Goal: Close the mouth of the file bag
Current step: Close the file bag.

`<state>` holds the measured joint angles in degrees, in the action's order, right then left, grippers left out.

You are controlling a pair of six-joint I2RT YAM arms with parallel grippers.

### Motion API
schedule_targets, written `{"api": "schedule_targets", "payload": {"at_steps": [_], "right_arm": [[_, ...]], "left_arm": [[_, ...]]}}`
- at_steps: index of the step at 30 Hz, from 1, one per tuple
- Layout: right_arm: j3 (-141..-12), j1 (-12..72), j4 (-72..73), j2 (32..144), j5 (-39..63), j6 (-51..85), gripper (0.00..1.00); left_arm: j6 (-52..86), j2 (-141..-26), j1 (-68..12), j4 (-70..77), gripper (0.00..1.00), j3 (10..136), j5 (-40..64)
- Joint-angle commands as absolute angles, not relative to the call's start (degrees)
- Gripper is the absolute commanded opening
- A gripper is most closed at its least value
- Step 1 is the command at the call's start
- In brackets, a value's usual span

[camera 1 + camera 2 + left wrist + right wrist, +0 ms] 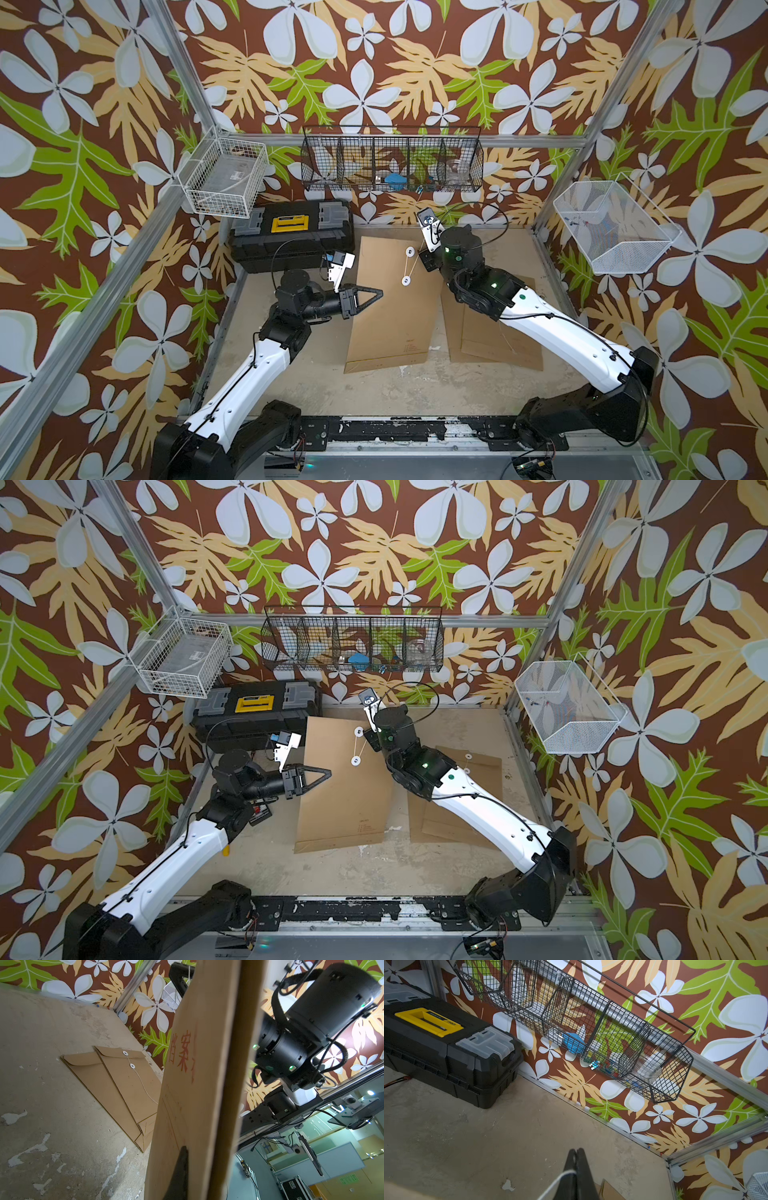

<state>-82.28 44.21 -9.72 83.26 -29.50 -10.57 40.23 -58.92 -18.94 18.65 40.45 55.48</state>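
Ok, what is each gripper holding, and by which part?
Left gripper clamps the bag by its side edge; right gripper pinches the string beside the buttons.

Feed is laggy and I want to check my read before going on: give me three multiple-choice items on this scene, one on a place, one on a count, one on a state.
1. Where is the toolbox? A) back left of the table B) in a wire basket C) under the right arm
2. How many white discs show on the held file bag? A) one B) two C) four
3. The right gripper is: A) wide open B) shut on the string C) shut on the toolbox
Key: 1 A, it stands by the back wall on the left; 2 B, both top views show two; 3 B, its closed jaws pinch the string in the right wrist view.
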Motion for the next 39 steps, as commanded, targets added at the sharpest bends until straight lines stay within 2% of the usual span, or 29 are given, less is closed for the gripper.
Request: {"api": "schedule_targets", "payload": {"at_steps": [1, 22, 39], "right_arm": [[-83.45, 44.15, -10.11, 83.38, -29.22, -9.51, 0.0], [-87.58, 47.54, -18.96, 82.18, -22.41, -4.48, 0.0], [-83.16, 48.01, -15.84, 80.99, -5.61, 6.3, 0.0]], "left_arm": [[37.6, -59.41, -20.01, 17.34, 0.0, 40.6, 56.7], [31.28, -60.24, -22.15, 11.34, 0.0, 40.83, 51.38], [30.47, -61.24, -22.54, 11.51, 0.0, 42.58, 49.13]]}}
